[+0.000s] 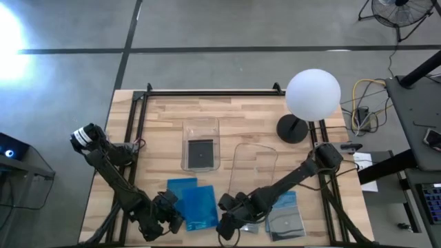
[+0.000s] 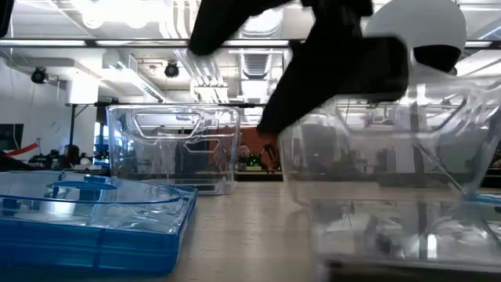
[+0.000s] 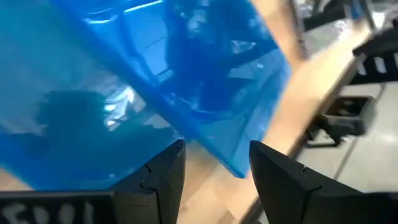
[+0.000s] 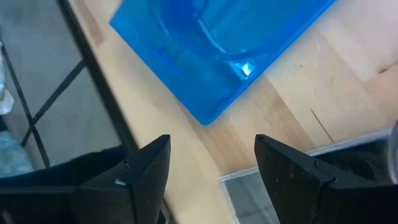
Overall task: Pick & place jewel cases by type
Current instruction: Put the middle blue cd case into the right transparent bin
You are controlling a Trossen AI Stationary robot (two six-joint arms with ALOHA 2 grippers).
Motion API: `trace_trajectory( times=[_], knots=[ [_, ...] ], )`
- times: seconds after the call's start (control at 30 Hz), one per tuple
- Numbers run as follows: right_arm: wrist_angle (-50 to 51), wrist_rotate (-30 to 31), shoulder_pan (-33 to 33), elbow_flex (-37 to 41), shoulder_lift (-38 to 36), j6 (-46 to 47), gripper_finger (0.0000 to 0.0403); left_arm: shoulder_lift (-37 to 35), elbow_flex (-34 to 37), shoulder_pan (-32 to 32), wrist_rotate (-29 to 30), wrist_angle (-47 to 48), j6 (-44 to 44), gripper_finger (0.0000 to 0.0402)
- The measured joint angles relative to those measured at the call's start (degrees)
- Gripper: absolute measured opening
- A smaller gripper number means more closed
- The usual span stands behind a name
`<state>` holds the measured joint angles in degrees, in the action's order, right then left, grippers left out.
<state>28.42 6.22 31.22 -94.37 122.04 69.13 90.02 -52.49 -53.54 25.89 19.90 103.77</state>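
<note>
The worktop (image 1: 241, 117) carries 2 clear bins: 1 bin (image 1: 200, 143) near the middle with 1 dark jewel case (image 1: 200, 152) lying in it, and 1 empty-looking bin (image 1: 253, 167) just beside it toward the right edge.

Near the front edge lie 2 bright blue jewel cases, 1 (image 1: 181, 187) partly under the other (image 1: 200, 207). Toward the front right corner lie 2 more cases, 1 pale blue (image 1: 285, 202) and 1 glossy grey (image 1: 285, 223).

With 1 clear case partly under the right gripper, that makes 6 cases visible in all. 1 white globe lamp (image 1: 312, 94) stands near the back right corner. 2 arms reach in.
</note>
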Motion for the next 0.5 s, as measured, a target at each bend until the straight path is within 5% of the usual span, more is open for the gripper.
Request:
trace_trajectory(
  times=[0.2, 0.5],
  knots=[
    [3.78, 3.14, 0.02, -0.02, -2.98, 2.84, 0.0228, -0.27, -0.88, -0.2, 1.77, 0.09, -5.39, 0.0161],
    [18.5, 18.66, 0.55, -3.27, -6.81, 4.15, 0.0228, -0.05, -0.81, -0.22, 3.1, 0.19, -11.16, 0.0161]
  ],
)
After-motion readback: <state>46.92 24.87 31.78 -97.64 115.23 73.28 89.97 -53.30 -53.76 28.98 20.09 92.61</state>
